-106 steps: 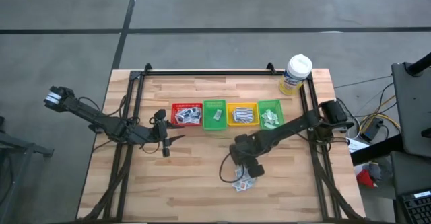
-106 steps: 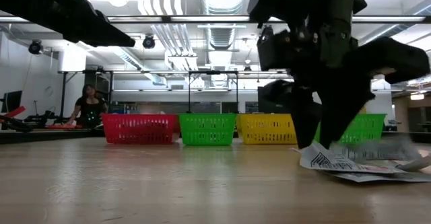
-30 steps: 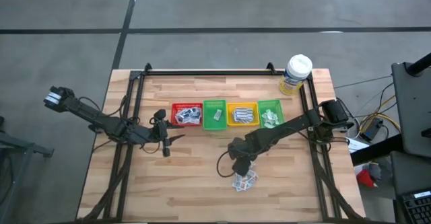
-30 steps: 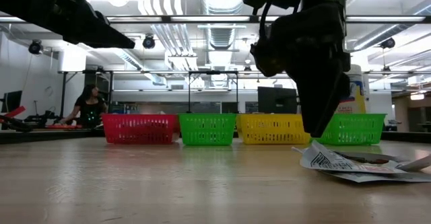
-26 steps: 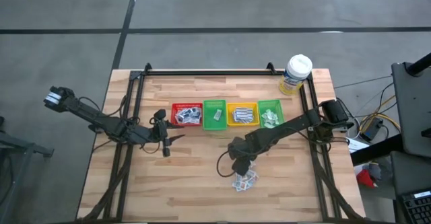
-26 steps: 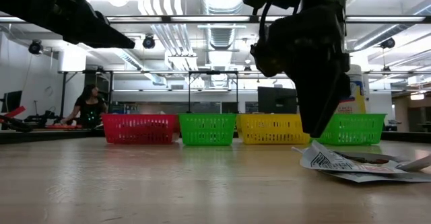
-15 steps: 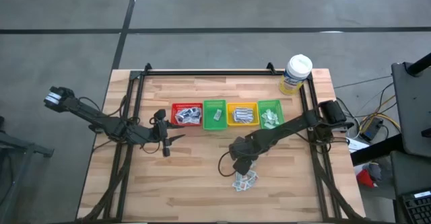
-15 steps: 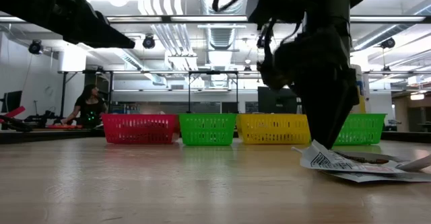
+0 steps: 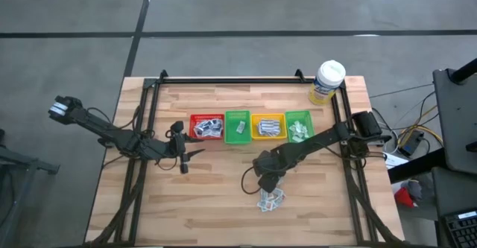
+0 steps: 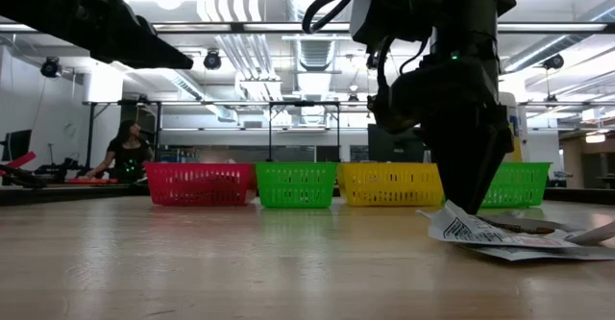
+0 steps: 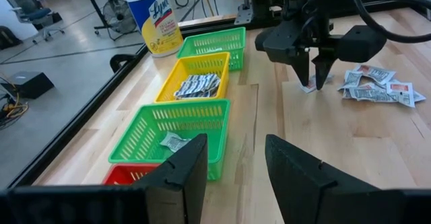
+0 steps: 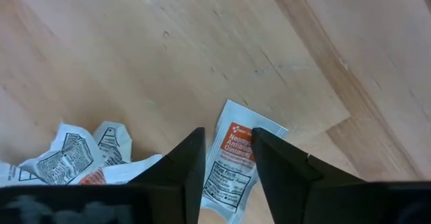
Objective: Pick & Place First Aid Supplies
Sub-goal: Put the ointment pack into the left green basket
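A loose pile of white first aid packets (image 9: 270,199) lies flat on the wooden table in front of the bins. My right gripper (image 9: 262,182) points down at the pile's far edge, open by a narrow gap. In the right wrist view its fingers stand on either side of one white packet with orange print (image 12: 239,160), which lies flat beside the other packets (image 12: 81,153). The low view shows its fingertips (image 10: 471,203) right at the pile's top (image 10: 500,233). My left gripper (image 9: 195,153) hovers open, left of the red bin. My right gripper comes from above, pointing down, with its fingers astride the orange-printed packet (image 12: 229,126), which lies flat on the table. Whether the fingertips touch the packet or the wood, I cannot tell.
A row of small bins stands beyond the pile: red (image 9: 206,126), green (image 9: 238,126), yellow (image 9: 268,126), green (image 9: 299,126), each with packets inside. A white-capped bottle with a yellow label (image 9: 329,82) stands at the far right corner. Bare wood lies toward the near edge.
My right gripper has come down from just above the pile until its fingertips reach the packets, shifting slightly toward the table's near edge. The packets lie as they did.
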{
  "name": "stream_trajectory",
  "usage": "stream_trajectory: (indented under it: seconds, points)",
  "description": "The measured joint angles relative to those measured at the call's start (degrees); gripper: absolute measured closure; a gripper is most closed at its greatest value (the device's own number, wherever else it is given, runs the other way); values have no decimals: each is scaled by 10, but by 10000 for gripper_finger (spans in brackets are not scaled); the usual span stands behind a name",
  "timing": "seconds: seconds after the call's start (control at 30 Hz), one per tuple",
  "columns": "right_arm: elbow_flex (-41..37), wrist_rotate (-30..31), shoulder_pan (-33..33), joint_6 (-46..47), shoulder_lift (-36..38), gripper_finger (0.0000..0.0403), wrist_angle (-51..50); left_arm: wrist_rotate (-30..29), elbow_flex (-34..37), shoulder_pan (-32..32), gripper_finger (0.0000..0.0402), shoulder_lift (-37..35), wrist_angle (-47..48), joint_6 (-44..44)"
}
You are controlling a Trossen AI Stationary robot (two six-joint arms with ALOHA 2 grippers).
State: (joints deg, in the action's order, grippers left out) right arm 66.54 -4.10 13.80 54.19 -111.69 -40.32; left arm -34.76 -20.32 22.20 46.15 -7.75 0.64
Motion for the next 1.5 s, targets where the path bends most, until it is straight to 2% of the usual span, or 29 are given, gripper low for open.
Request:
stream_trajectory:
  seconds: [0.5, 0.83, 1.1, 1.37, 1.5]
  points:
    - [-2, 41, 1, -2, 1, 340, 1, 0, 0, 0, 251, 0, 0, 0]
    - [-2, 41, 1, -31, 6, 376, 0, 0, 0, 0, 251, 0, 0, 0]
    - [3, 41, -1, -96, 63, 394, -7, 0, 0, 0, 251, 1, 0, 0]
    - [6, 37, -3, -201, 140, 394, 42, 0, 0, 0, 251, 2, 0, 0]
    - [5, -26, -4, -290, 171, 394, 85, 0, 0, 0, 251, 2, 0, 0]
